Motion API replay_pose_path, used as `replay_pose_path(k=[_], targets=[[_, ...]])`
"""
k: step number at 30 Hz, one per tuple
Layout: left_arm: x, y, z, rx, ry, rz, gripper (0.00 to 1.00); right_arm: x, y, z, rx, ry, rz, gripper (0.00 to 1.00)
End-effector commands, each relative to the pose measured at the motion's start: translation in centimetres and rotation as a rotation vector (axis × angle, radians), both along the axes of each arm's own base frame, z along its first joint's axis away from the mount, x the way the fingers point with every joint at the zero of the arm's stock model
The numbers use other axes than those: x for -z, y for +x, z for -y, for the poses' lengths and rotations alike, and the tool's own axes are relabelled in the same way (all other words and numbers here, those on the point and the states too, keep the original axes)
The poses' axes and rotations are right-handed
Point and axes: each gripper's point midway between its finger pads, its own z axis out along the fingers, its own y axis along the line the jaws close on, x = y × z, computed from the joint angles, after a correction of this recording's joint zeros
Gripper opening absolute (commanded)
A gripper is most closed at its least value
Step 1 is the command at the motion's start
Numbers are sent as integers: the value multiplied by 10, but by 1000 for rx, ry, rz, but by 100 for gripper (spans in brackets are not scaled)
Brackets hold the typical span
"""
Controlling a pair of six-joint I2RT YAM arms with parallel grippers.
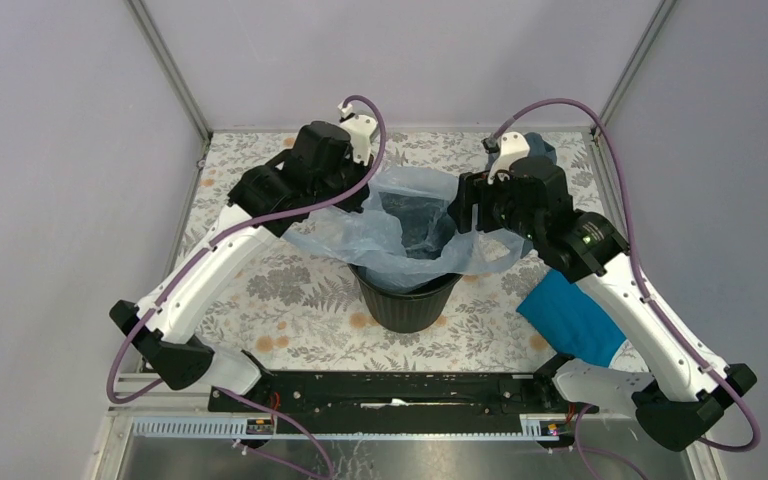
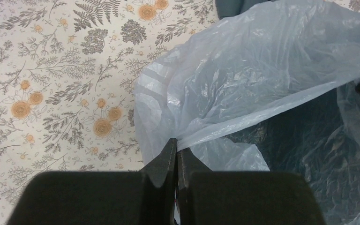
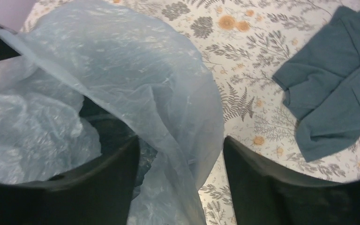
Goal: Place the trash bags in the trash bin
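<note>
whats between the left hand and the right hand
The pale blue trash bag, spread open over the black trash bin, spans the gap; the top external view shows it.

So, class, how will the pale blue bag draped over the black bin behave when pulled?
Probably floppy: the bag sags in crumpled folds over the bin. Likely light: the left fingers hold it by one pinched edge. Thin see-through film may tear if tugged.
</note>
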Motion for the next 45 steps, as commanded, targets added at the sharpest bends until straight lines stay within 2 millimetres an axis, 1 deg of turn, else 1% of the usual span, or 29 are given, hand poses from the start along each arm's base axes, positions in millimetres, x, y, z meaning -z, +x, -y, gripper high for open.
replay_pose_path(k=[1,4,8,10,11,12,13,14,15,16,17,18,21,22,23,24,25,28,30,37,38,40,41,42,43,45], targets=[[-21,3,9,20,-90,23,1,-30,-8,-15,-161,17,103,77],[-25,3,13,29,-106,20,0,-31,-4,-23,-224,-15,140,80],[-30,3,14,33,-117,28,0,-38,12,-25,-212,-46,198,80],[-29,4,14,32,-114,30,0,-43,21,-28,-196,-38,226,78],[-28,4,14,31,-111,30,0,-45,26,-29,-179,-36,242,74],[-28,5,13,28,-108,31,0,-46,33,-27,-141,-31,250,59],[-27,5,12,24,-103,32,0,-47,40,-26,-96,-16,250,40],[-26,6,10,11,-95,33,0,-48,46,-23,-40,5,241,18],[-25,8,4,-17,-84,41,1,-48,50,-20,10,28,219,5],[-25,9,-1,-42,-74,43,7,-46,50,-21,26,41,194,0],[-25,8,-7,-65,-66,46,20,-44,50,-21,43,53,168,0],[-24,8,-14,-87,-59,45,35,-41,51,-19,68,57,141,0],[-24,-2,-34,-125,-84,32,56,-36,48,-17,85,75,90,0],[-27,-7,-40,-128,-106,28,66,-37,46,-20,71,85,86,0],[-28,-12,-44,-128,-124,22,81,-36,44,-21,63,89,80,0],[-30,-18,-48,-128,-140,18,92,-35,44,-20,65,87,77,0],[-31,-24,-50,-119,-162,10,98,-33,43,-19,66,80,72,0],[-34,-41,-50,-68,-231,-30,99,-32,42,-17,62,66,67,0],[-33,-50,-53,-55,-247,-56,99,-32,41,-17,58,67,68,0],[-46,-82,-54,0,-344,-85,93,-28,42,-17,55,43,59,0],[-46,-85,-53,2,-357,-90,88,-28,41,-17,54,44,60,0],[-39,-87,-53,-7,-367,-112,69,-30,41,-17,53,50,67,0],[-34,-86,-53,-18,-364,-121,64,-30,41,-16,54,49,69,0],[-30,-86,-55,-32,-359,-129,63,-31,41,-15,55,48,70,0],[-27,-87,-55,-34,-356,-136,67,-31,41,-15,56,46,71,0],[-22,-90,-56,-28,-352,-151,83,-33,41,-15,55,47,75,0]])
